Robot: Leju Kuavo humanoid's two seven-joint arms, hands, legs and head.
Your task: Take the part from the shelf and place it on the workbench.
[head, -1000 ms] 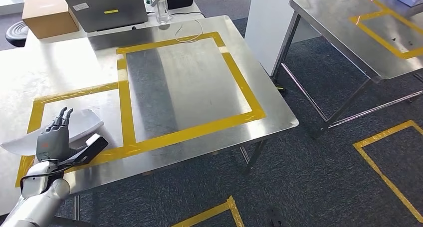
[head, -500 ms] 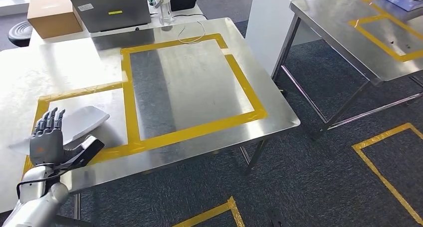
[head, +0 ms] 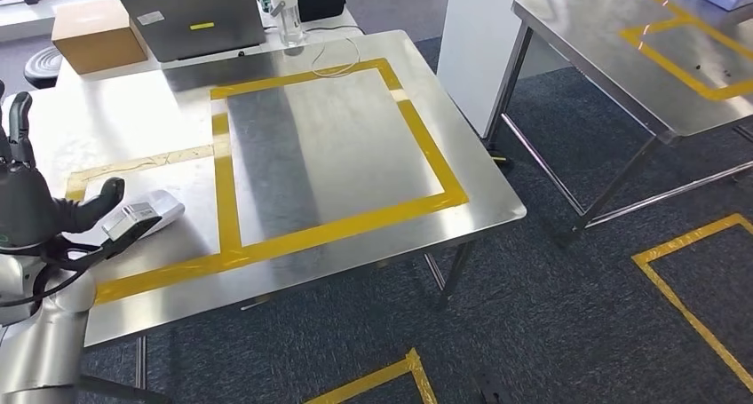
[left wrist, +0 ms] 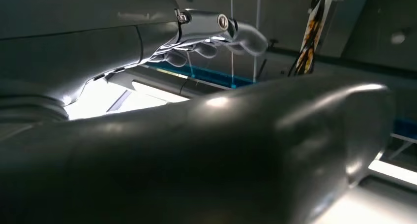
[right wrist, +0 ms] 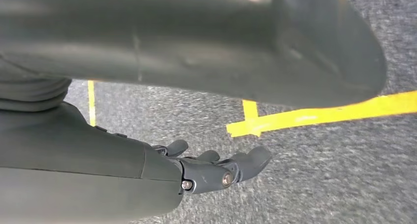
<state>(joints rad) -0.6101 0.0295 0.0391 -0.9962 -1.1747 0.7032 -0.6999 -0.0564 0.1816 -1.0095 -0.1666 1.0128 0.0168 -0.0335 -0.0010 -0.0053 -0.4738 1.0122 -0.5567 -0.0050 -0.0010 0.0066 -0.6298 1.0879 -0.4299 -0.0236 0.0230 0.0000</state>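
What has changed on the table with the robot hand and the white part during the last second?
The left robot hand has lifted off the white part and drawn back toward the robot, fingers spread and holding nothing. The part now lies free on the table, inside the small yellow tape frame. The laptop, box and bottle stayed in place. The right robot hand hangs above the floor.

No text reads here: the stickers on the grey laptop lid (head: 191, 18) are too small to read.
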